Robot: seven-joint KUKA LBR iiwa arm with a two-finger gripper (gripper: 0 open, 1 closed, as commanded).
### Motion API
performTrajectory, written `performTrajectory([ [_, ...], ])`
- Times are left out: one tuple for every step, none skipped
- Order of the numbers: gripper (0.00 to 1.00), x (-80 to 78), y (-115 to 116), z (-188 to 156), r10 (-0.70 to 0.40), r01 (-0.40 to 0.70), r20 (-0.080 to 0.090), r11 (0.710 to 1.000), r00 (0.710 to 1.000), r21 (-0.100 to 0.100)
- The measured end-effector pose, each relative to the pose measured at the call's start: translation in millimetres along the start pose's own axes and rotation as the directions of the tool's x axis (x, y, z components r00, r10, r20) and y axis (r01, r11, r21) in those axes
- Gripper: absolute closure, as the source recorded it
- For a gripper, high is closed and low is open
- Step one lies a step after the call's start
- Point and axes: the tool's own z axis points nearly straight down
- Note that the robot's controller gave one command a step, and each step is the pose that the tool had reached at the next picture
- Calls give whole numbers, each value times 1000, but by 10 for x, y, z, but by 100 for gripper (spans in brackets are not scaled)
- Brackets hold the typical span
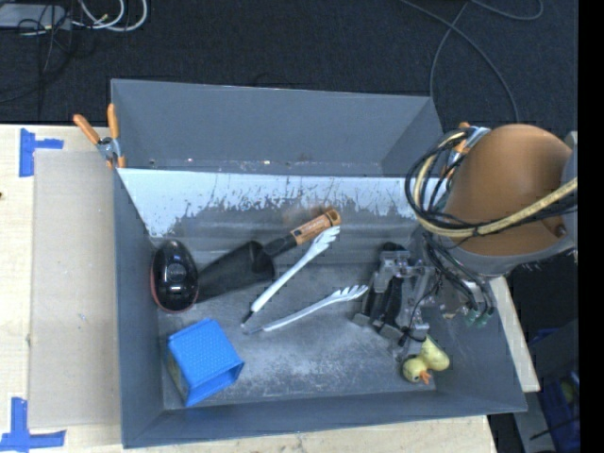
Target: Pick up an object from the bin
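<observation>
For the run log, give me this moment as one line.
gripper | low over right floor of bin | nearest: small yellow toy, silver tongs

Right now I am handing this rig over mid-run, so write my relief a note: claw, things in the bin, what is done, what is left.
Claw: low at the right side of the bin, beside the tips of the silver tongs, close by a small yellow toy in the near right corner.
Other things: black scoop with wooden handle mid-bin, black mouse at left, blue block near left.
Done: nothing seen lifted.
Left: grasp one thing, raise it out.
</observation>
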Motion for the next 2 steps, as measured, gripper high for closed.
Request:
performTrajectory([
  [0,-14,1,-44,-1,1,8,1000,1000,0],
  [0,-305,66,382,-121,121,11,993,993,2],
])
